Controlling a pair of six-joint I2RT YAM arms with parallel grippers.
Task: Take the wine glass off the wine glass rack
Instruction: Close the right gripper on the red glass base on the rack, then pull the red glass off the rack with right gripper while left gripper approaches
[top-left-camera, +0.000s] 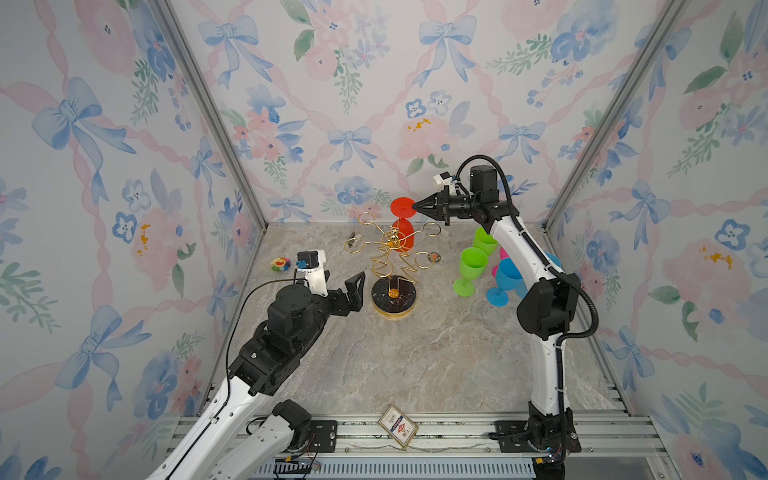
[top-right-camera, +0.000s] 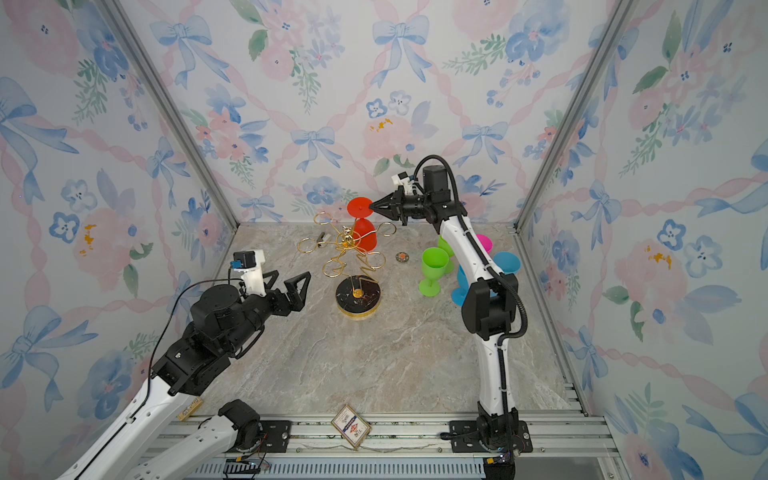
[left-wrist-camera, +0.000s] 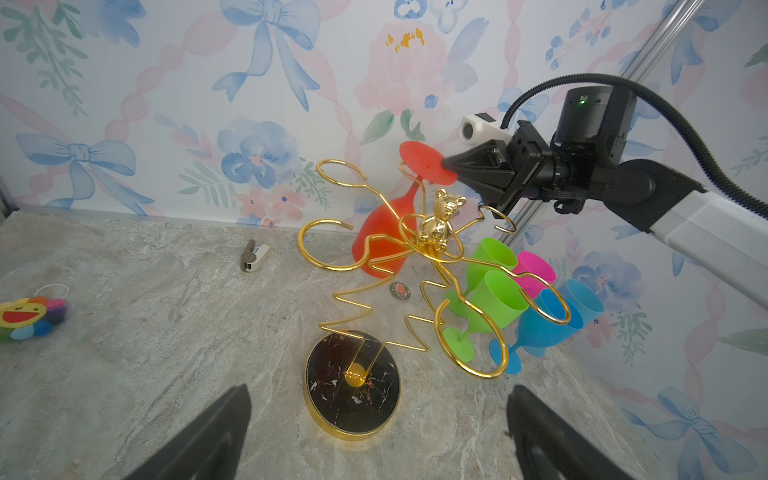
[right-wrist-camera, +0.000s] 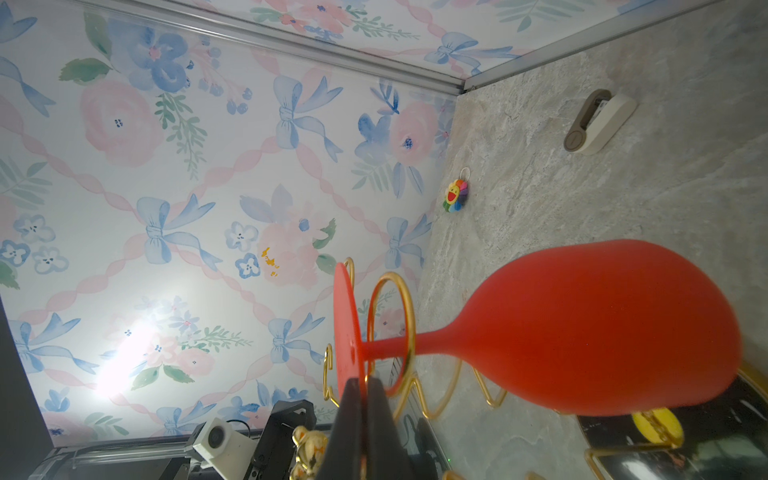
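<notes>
The red wine glass (top-left-camera: 404, 240) (top-right-camera: 365, 241) hangs upside down and tilted at the far side of the wine glass rack (top-left-camera: 392, 300) (top-right-camera: 358, 296), a gold wire stand on a round black base. Seen from the right wrist, its stem (right-wrist-camera: 390, 347) passes through a gold loop (right-wrist-camera: 384, 286), and the foot sits a little off that loop. My right gripper (top-left-camera: 415, 206) (top-right-camera: 372, 205) (left-wrist-camera: 446, 163) (right-wrist-camera: 360, 388) is shut on the rim of the glass's flat foot (left-wrist-camera: 422, 162). My left gripper (top-left-camera: 344, 279) (top-right-camera: 289, 277) (left-wrist-camera: 378, 415) stands open and empty, just left of the rack's base (left-wrist-camera: 328, 374).
Two green glasses (top-left-camera: 471, 266), blue glasses (top-left-camera: 505, 276) and a pink one (top-right-camera: 484, 241) stand on the table to the right of the rack, under my right arm. A flower toy (top-left-camera: 279, 263), a beige device (left-wrist-camera: 254, 254), a round badge (top-right-camera: 402, 257) and a card box (top-left-camera: 397, 426) lie around.
</notes>
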